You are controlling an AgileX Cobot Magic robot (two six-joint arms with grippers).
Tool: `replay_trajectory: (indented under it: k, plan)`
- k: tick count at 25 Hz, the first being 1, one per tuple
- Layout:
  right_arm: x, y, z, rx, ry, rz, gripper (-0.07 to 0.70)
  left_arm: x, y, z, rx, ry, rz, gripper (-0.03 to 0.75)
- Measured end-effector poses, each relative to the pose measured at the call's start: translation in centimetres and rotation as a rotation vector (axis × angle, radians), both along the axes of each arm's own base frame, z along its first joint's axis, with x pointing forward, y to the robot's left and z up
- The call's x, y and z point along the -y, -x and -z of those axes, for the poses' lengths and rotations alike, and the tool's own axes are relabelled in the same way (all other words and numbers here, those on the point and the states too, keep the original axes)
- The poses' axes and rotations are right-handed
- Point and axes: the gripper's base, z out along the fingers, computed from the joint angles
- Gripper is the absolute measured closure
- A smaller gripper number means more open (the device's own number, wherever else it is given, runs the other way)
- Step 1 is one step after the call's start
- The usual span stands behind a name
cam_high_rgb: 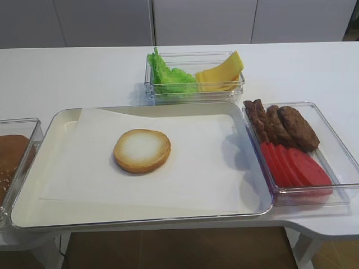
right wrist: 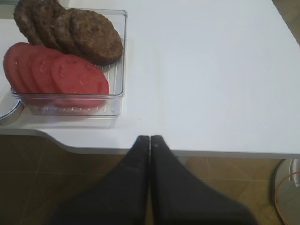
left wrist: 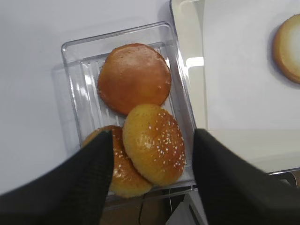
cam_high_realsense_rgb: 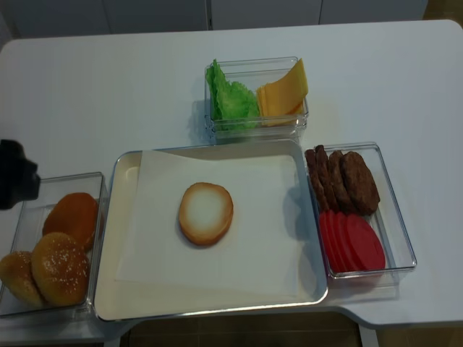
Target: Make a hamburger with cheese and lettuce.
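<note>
1. White tabletop (cam_high_realsense_rgb: 108, 94) spreads under everything we see, with pale cabinet fronts behind it.
2. We hold our left gripper (left wrist: 152, 159) with its dark fingers (left wrist: 91, 178) apart and nothing between them, above a clear bin of buns (left wrist: 79, 61); one sesame bun (left wrist: 153, 143) sits directly below the gap, and a smooth brown bun (left wrist: 133, 77) lies just ahead of it.
3. Ahead and to the right of that gripper we see the hamburger (cam_high_realsense_rgb: 206, 213), so far a single bun half, cut face up, lying on white paper (cam_high_realsense_rgb: 253, 253) in the metal tray (cam_high_realsense_rgb: 105, 289).
4. We keep our right gripper (right wrist: 150, 140) pressed shut with nothing in it, over the table's front edge.
5. Ahead and to the left of it stands a clear bin (right wrist: 119, 56) with brown patties (right wrist: 93, 37) at the far end and red slices (right wrist: 77, 77) nearer.
6. Beyond the tray, well apart from both grippers, one clear box (cam_high_realsense_rgb: 257, 126) holds the lettuce (cam_high_realsense_rgb: 230, 97) on its left and the cheese (cam_high_realsense_rgb: 282, 90) on its right, touching.
</note>
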Motion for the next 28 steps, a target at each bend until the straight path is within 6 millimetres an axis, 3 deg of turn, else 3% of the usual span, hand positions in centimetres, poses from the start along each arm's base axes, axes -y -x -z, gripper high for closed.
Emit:
replay_trajectory:
  k: [11, 18, 28]
  plan:
    - [0.0, 0.0, 0.0, 0.0, -0.002, 0.001, 0.635, -0.2, 10.1, -0.8, 0.218, -0.014, -0.04, 0.312]
    - [0.0, 0.0, 0.0, 0.0, -0.002, 0.001, 0.635, -0.2, 15.2, 1.0, 0.343, 0.01, -0.088, 0.312]
    - [0.0, 0.0, 0.0, 0.0, -0.002, 0.001, 0.636, -0.3, 20.8, 4.1, 0.53, -0.006, -0.1, 0.312]
